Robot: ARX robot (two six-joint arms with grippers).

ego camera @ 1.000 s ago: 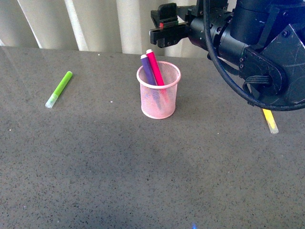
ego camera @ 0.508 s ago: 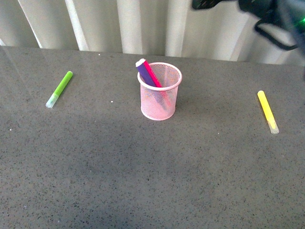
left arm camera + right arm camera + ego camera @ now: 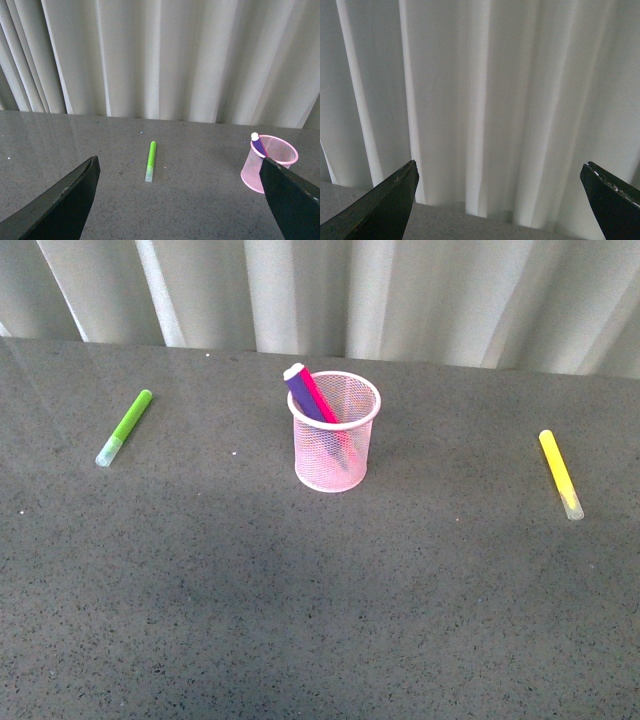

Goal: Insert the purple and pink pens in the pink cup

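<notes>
The pink cup (image 3: 336, 430) stands upright mid-table in the front view. Inside it lean the purple pen (image 3: 301, 390) and the pink pen (image 3: 321, 400), their tops sticking out over the cup's far-left rim. Neither arm shows in the front view. My left gripper (image 3: 180, 200) is open and empty, well back from the table things; its view shows the pink cup (image 3: 269, 164) with the purple pen's (image 3: 258, 144) top, partly behind one finger (image 3: 292, 197). My right gripper (image 3: 500, 200) is open and empty, facing the curtain.
A lime-green marker (image 3: 124, 427) lies at the table's left, also seen as the lime-green marker (image 3: 150, 160) in the left wrist view. A yellow marker (image 3: 561, 473) lies at the right. A pale pleated curtain (image 3: 400, 290) hangs behind the table's far edge.
The right arm, which hung over the table's right side a second ago, has withdrawn upward out of the front view, uncovering the yellow marker. The pens have settled more to the left in the cup.
</notes>
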